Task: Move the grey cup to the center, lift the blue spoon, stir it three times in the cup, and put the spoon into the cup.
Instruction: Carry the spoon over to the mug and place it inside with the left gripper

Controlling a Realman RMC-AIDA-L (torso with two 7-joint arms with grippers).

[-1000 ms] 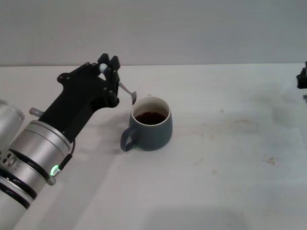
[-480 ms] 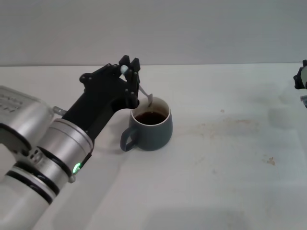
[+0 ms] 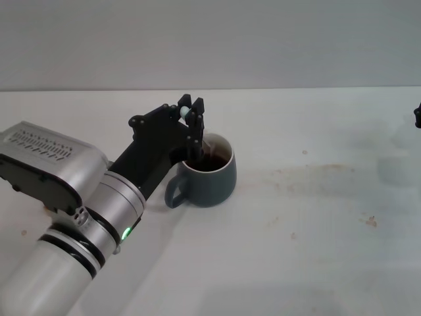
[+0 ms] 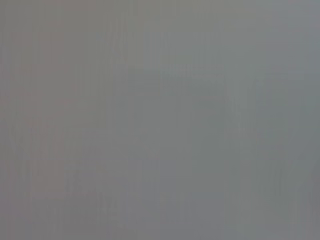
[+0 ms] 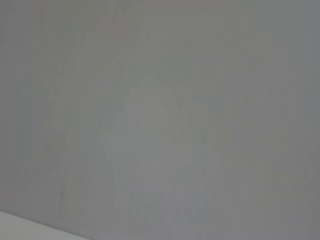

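Head view: rounded slate-grey ceramic cup with dark brown liquid, upright near mid-bench on the white bench, so the centering step judged done. Left hand above the cup's near-left rim, pinching the pale-blue handle of the slim blue spoon; spoon bowl hidden, likely dipped in the liquid. Stirring judged just starting or under way; release into the cup left. Right hand barely visible at far edge, grip unreadable. Left wrist view: blank grey. Right wrist view: blank grey too.
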